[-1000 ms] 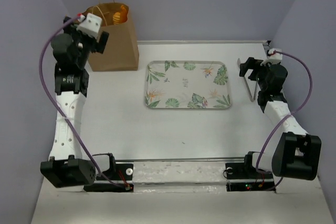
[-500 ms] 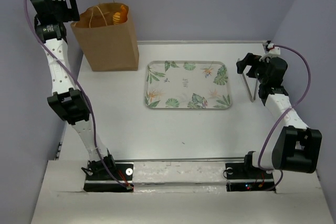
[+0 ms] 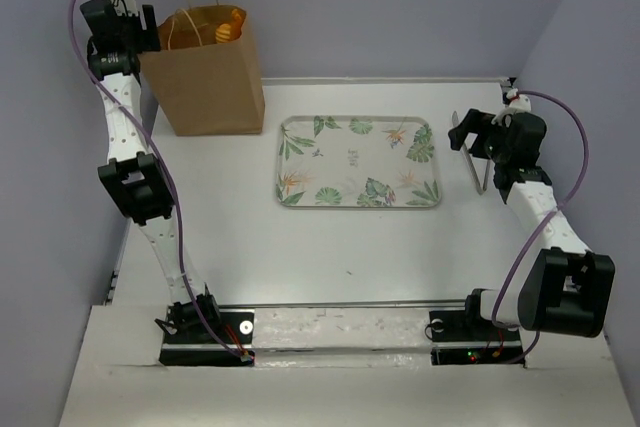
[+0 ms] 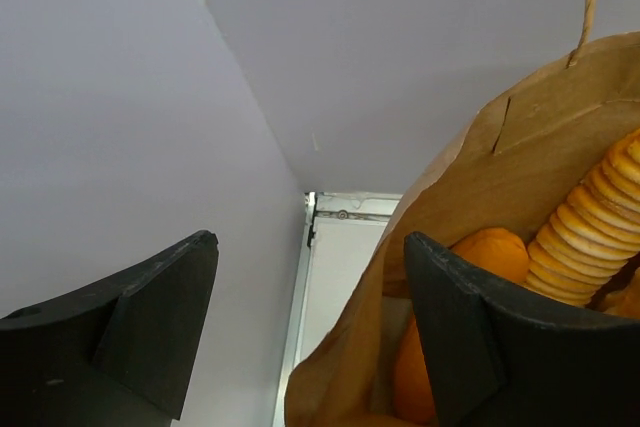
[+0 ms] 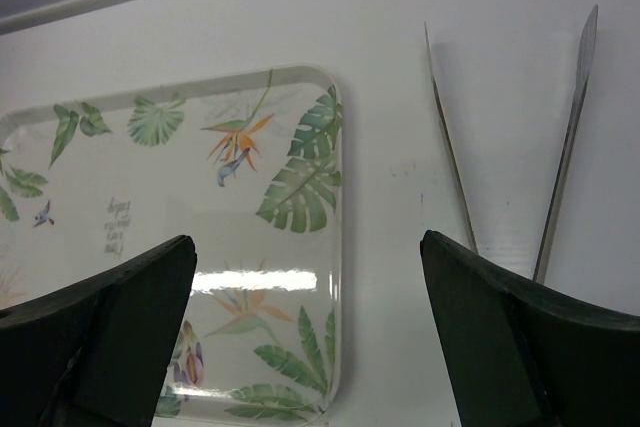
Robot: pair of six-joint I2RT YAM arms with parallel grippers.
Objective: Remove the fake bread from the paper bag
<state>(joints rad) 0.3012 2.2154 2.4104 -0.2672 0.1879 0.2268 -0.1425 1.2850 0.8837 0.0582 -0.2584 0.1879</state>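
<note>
While fake bread (image 4: pixel 590 217) sits in paper bag (image 3: pixel 210 87) | left hand (image 4: pixel 310 239) released at rim | right hand (image 5: pixel 305 242) released

leaf-print tray (image 3: pixel 358 161) lying flat | metal tongs (image 5: pixel 575 97) right of it, apart

Lab test booth: plain lilac walls (image 3: pixel 400 7) enclosing white table (image 3: pixel 300 247).

A white counter (image 3: pixel 330 237) fills the middle. Pale lilac walls (image 3: pixel 400 7) rise behind it and along both its sides. A metal rail (image 3: pixel 340 304) lines its near edge. Light falls soft and even.
</note>
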